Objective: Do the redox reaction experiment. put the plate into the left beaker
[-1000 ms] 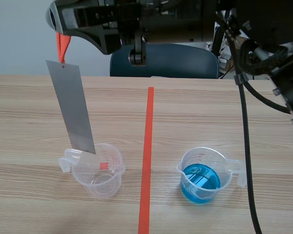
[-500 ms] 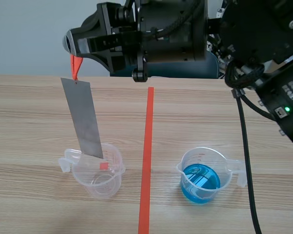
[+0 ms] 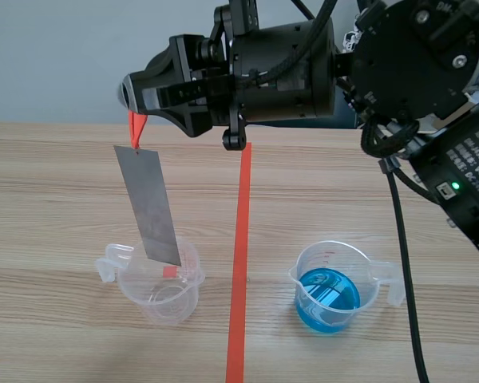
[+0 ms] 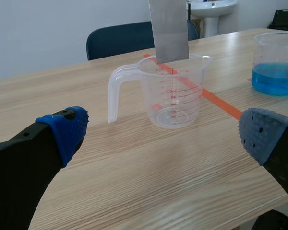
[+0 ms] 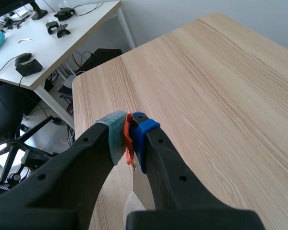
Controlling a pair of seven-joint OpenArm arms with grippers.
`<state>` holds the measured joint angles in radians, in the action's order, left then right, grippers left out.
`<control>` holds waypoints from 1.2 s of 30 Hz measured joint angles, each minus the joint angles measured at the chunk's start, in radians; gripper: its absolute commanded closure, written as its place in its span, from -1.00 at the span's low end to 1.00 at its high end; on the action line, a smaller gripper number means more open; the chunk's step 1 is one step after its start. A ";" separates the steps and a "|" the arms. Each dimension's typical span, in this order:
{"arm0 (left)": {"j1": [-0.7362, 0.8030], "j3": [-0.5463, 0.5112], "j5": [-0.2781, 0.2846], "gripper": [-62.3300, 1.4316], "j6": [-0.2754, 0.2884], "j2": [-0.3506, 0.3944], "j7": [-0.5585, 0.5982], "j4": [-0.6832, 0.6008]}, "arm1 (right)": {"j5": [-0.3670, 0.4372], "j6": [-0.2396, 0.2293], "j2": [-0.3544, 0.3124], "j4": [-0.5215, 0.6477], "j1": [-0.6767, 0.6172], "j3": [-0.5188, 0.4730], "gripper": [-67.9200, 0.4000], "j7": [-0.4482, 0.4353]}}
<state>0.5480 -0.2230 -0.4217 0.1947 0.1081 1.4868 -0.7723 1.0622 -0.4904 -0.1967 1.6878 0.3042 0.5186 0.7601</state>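
A grey metal plate (image 3: 149, 205) hangs tilted from an orange-red strap (image 3: 136, 126). My right gripper (image 3: 130, 96), reaching in high from the right, is shut on that strap (image 5: 127, 137). The plate's lower edge sits at the rim of the empty clear left beaker (image 3: 161, 279). In the left wrist view the plate (image 4: 168, 28) hangs over the far rim of the beaker (image 4: 169, 90), which stands ahead of my open left gripper (image 4: 161, 136). In the right wrist view, part of the plate (image 5: 139, 190) shows under the fingers.
A second clear beaker (image 3: 332, 287) with blue liquid stands right of the orange-red tape line (image 3: 241, 239), also seen as the blue beaker (image 4: 277, 62) ahead and to the right. A dark blue chair (image 4: 122, 39) stands beyond the table's far edge.
My right gripper has carried the plate rightward and lower; its lower edge went from the beaker's left rim to over the beaker's opening. The left gripper shows no change.
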 measured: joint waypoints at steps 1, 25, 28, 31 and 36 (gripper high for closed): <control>0.000 0.000 0.000 -1.00 0.000 0.000 -0.017 0.000 | 0.000 0.000 0.000 -0.002 0.000 0.000 0.98 0.000; 0.000 0.000 0.000 -1.00 0.000 0.000 -0.024 0.000 | -0.084 -0.003 0.000 -0.002 -0.003 0.046 0.98 -0.023; 0.000 0.000 0.000 -1.00 0.000 0.000 -0.024 0.000 | -0.087 -0.003 0.000 -0.002 -0.003 0.047 0.98 -0.023; 0.000 0.000 0.000 -1.00 0.000 0.000 -0.024 0.000 | -0.087 -0.003 0.000 -0.011 -0.004 0.047 0.98 -0.035; 0.000 0.000 0.000 -1.00 0.000 0.000 -0.024 0.000 | -0.087 -0.034 0.000 -0.087 -0.004 0.047 0.98 -0.056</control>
<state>0.5484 -0.2230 -0.4217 0.1947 0.1081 1.4631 -0.7723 0.9752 -0.5247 -0.1967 1.6005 0.3000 0.5655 0.7036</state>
